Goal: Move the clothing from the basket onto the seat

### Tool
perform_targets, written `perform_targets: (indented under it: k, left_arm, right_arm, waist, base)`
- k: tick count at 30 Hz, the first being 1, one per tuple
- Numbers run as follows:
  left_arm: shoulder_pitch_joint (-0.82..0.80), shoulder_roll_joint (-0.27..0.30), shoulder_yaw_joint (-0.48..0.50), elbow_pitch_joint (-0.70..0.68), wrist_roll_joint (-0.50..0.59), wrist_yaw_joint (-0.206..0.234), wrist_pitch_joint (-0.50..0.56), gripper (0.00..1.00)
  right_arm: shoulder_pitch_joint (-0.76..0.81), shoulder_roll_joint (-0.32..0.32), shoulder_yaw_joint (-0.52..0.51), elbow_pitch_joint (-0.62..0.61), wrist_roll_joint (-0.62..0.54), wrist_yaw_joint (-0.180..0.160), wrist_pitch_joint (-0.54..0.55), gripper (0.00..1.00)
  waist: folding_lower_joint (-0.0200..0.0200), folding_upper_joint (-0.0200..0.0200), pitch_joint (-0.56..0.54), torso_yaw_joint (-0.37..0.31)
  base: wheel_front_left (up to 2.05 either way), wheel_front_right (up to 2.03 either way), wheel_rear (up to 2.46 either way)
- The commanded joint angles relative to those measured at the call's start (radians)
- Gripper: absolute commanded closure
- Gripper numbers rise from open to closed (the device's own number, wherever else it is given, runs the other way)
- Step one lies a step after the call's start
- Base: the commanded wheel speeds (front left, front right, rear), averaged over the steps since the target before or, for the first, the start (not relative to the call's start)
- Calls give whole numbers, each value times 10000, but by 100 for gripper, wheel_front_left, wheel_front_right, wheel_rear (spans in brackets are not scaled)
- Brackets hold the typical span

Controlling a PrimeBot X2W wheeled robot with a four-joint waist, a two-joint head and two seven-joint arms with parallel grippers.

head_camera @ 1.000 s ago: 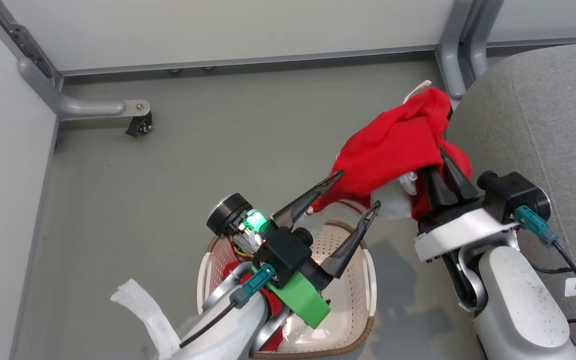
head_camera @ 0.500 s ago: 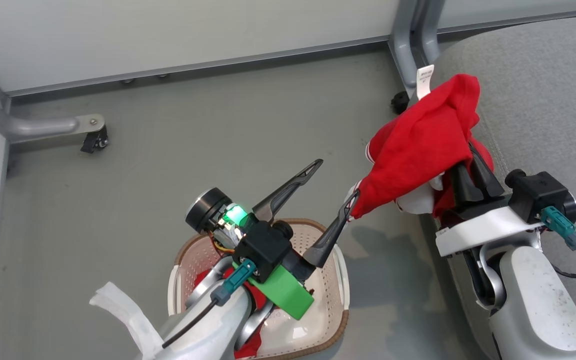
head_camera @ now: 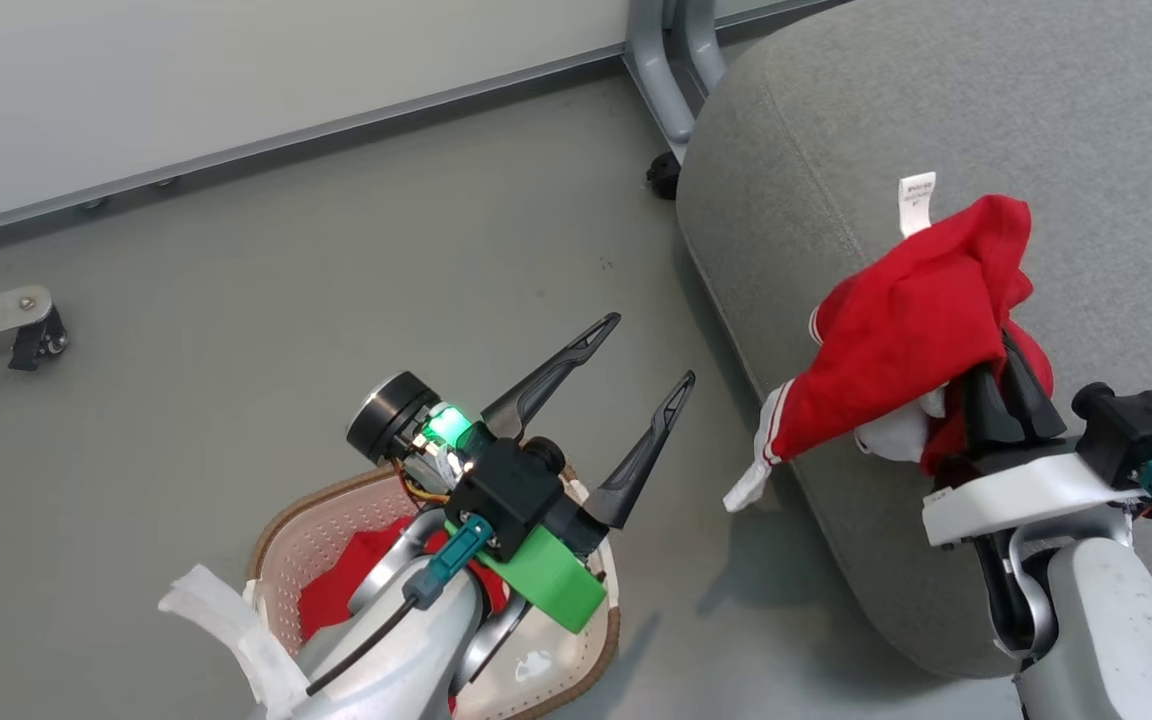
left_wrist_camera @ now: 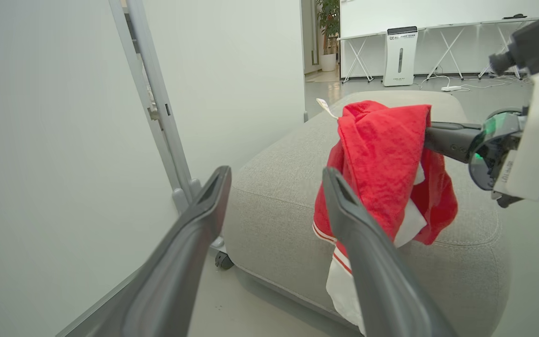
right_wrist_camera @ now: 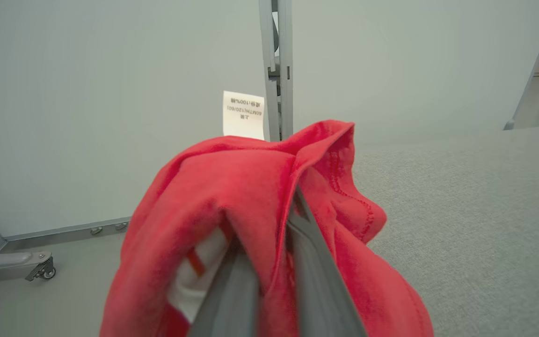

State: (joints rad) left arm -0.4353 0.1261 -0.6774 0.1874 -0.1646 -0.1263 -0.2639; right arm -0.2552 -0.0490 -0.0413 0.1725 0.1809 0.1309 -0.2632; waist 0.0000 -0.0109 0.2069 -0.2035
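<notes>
A red piece of clothing (head_camera: 911,335) with white trim and a white tag (head_camera: 916,203) hangs from my right gripper (head_camera: 1004,385), which is shut on it above the left edge of the grey seat (head_camera: 936,110). The cloth hides the fingertips. The right wrist view has the clothing (right_wrist_camera: 232,187) draped over my right gripper (right_wrist_camera: 269,243), with the seat (right_wrist_camera: 475,196) beyond. My left gripper (head_camera: 648,350) stands open and empty above the basket (head_camera: 281,520), where more red clothing (head_camera: 341,595) lies partly under the arm. From the left wrist, the left gripper (left_wrist_camera: 276,173) points at the hanging clothing (left_wrist_camera: 382,154) and the seat (left_wrist_camera: 288,196).
A grey metal post (head_camera: 666,90) with a caster stands at the seat's far left corner. Another caster foot (head_camera: 31,340) sits at the far left. Pale partition panels (head_camera: 236,60) close off the back. Grey floor (head_camera: 336,280) lies between basket and seat.
The head camera has swung right, bringing more of the seat into view. My right gripper has carried the red clothing from beside the seat to above its edge. The left gripper stays open.
</notes>
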Motion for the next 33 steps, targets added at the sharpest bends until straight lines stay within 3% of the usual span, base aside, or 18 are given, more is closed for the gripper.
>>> perform_targets:
  k: [1, 17, 26, 33]
  left_arm:
    - [151, 83, 22, -18, 86, -30, -8, 0]
    - [-142, 246, -98, -5, 160, -42, -8, 0]
    - [-591, 510, -325, -35, 219, -49, -8, 0]
    - [-1154, 844, -517, -189, 251, -52, 34, 0]
  right_arm:
    - [137, -27, -107, -76, 58, -3, -25, 100]
    - [286, -28, -913, -501, 354, -3, -25, 100]
    - [-1856, -24, -1382, -860, -113, -3, -25, 100]
    - [-4173, -27, -2312, -913, -668, -3, -25, 100]
  waist:
    - [0, 109, 159, -457]
    - [0, 109, 606, -1150]
    - [0, 109, 1829, -1029]
    - [0, 109, 3156, -854]
  base:
    - [0, 0, 0]
    - [0, 0, 0]
    - [0, 0, 0]
    - [0, 0, 0]
